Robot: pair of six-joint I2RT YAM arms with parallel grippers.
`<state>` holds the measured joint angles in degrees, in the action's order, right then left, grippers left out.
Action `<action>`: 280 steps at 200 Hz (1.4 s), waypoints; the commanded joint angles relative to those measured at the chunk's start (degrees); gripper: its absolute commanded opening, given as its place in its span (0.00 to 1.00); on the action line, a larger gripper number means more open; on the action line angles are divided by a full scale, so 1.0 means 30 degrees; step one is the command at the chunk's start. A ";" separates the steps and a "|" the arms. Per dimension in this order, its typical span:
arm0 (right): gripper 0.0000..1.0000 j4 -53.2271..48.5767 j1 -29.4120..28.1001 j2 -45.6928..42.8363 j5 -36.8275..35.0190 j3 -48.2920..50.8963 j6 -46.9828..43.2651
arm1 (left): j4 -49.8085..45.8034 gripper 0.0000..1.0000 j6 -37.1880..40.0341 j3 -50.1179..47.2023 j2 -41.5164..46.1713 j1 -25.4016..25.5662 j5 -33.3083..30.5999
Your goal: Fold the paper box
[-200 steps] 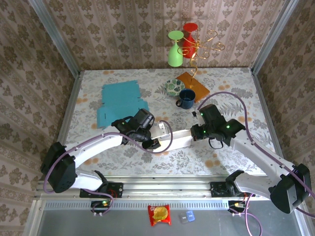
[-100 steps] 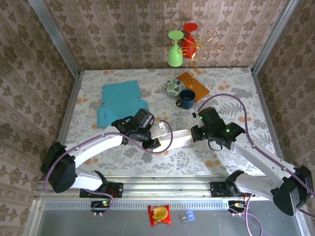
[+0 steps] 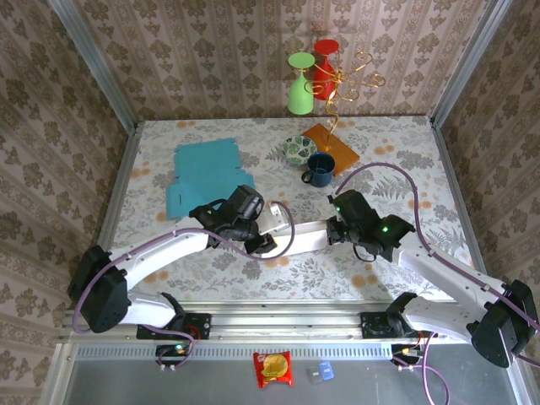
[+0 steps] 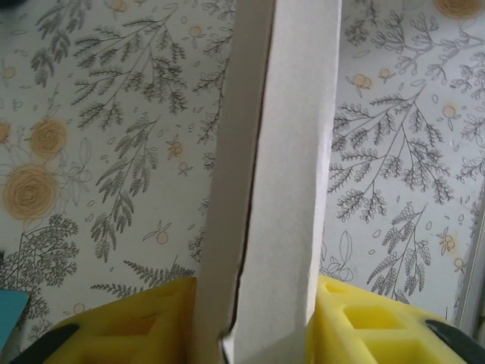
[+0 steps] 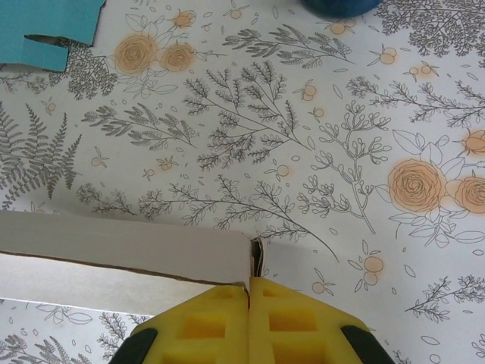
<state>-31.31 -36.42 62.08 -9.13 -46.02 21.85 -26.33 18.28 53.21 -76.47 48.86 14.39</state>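
Over the floral table (image 3: 396, 160), my left hand (image 3: 264, 243) is opening around the paper box (image 3: 305, 237), the right one staying clenched on its edge.

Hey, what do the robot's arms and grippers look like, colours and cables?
The left arm and right arm are white tubes with black joint housings, each trailed by a purple cable. Green lights glow on the right wrist. The left gripper and right gripper have yellow pads with square recesses.

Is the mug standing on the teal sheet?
No, the blue mug stands beside the patterned plate, well apart from the teal cardboard sheet.
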 commanded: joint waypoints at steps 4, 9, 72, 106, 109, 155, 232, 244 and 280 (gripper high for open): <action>0.00 -0.1884 -0.0218 0.0328 -0.1056 0.0688 0.0511 | 0.0215 0.46 -0.1211 -0.0297 0.1098 -0.0291 -0.1007; 0.00 -0.1923 -0.0264 0.0340 -0.1088 0.0587 0.0530 | 0.0275 0.47 -0.1371 -0.0396 0.1285 -0.0308 -0.1088; 0.00 -0.1846 -0.1340 0.0633 -0.1873 -0.0472 0.2032 | 0.0623 0.61 -0.3430 -0.1472 0.3512 -0.0129 -0.1952; 0.00 -0.1956 -0.2129 0.0907 -0.2493 -0.0882 0.3108 | -0.0022 0.58 -0.6873 -0.0954 0.4586 -0.0847 -0.2642; 0.00 -0.1985 -0.2189 0.0946 -0.2532 -0.0922 0.3187 | -0.0168 0.58 -0.7411 -0.0884 0.4639 -0.0968 -0.2635; 0.00 -0.2253 -0.2610 0.1598 -0.2779 -0.1501 0.4010 | -0.5439 0.38 -1.1783 0.1774 0.3879 -0.2680 -0.1438; 0.00 -0.2300 -0.2698 0.1753 -0.2696 -0.1623 0.4254 | -0.7074 0.39 -1.1220 0.3118 0.2204 -0.1710 -0.2131; 0.00 -0.2332 -0.2687 0.1798 -0.2698 -0.1600 0.4261 | -0.7175 0.38 -1.1420 0.3296 0.1790 -0.1639 -0.2220; 0.00 -0.2391 -0.2709 0.1864 -0.2678 -0.1638 0.4290 | -0.7451 0.38 -1.1740 0.3774 0.1106 -0.1272 -0.2861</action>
<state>-34.94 -43.99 66.50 -16.36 -50.28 33.45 -46.24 -15.40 62.41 -72.64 44.16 8.03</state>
